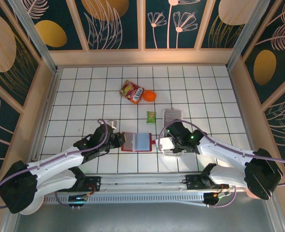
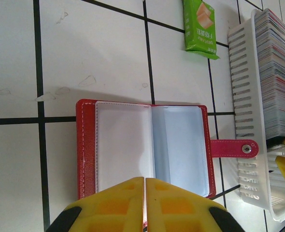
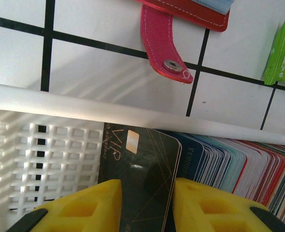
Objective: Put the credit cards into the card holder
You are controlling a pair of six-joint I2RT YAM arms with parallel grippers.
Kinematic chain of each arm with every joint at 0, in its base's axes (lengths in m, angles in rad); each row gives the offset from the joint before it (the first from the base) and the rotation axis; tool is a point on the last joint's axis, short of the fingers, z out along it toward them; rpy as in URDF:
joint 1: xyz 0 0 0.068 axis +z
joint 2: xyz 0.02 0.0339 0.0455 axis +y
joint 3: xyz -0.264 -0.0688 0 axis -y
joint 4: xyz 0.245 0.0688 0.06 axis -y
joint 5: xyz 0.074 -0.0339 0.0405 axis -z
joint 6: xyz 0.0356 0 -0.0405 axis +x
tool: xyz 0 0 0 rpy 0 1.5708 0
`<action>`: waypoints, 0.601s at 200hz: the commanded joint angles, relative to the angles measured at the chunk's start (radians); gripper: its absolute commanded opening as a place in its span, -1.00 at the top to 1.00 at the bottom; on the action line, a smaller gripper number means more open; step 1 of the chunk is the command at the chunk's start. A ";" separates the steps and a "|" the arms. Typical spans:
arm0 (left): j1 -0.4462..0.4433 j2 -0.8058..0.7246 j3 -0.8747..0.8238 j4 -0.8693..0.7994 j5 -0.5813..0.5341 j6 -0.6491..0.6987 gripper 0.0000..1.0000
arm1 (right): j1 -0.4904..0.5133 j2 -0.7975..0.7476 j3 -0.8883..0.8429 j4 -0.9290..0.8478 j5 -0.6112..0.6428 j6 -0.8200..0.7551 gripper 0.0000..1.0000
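A white tiled floor (image 1: 84, 96) sits inside dark floral walls (image 1: 116, 24).

Holder (image 1: 137, 142): one, red.
Tray (image 2: 244, 96): one, white.
Cards (image 3: 239, 159): a packed row in the tray (too many to count), with one dark card at its front.
Green packet (image 1: 151, 116): one.
Snack packet (image 1: 132, 92): one, red and yellow.
Orange thing (image 1: 149, 96): one (too small to identify).
Grippers: two, the left gripper (image 2: 144, 186) and the right gripper (image 3: 147, 188).
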 commanded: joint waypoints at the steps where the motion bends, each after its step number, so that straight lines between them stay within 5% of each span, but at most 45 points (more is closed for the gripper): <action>1: -0.002 0.003 -0.007 0.028 0.017 -0.013 0.81 | 0.000 -0.027 -0.022 0.073 0.055 -0.031 0.32; 21: -0.002 0.004 -0.006 0.029 0.017 -0.012 0.82 | 0.006 -0.044 -0.031 0.066 0.048 -0.039 0.23; 38: -0.002 0.004 -0.006 0.031 0.015 -0.013 0.81 | 0.010 -0.078 -0.046 0.087 0.057 -0.045 -0.08; 97: -0.002 0.015 -0.008 0.037 0.014 -0.015 0.81 | 0.009 -0.186 -0.050 0.079 0.005 -0.104 -0.64; 120: -0.002 0.018 -0.007 0.041 0.013 -0.018 0.81 | -0.002 -0.177 -0.055 0.075 0.008 -0.108 -0.66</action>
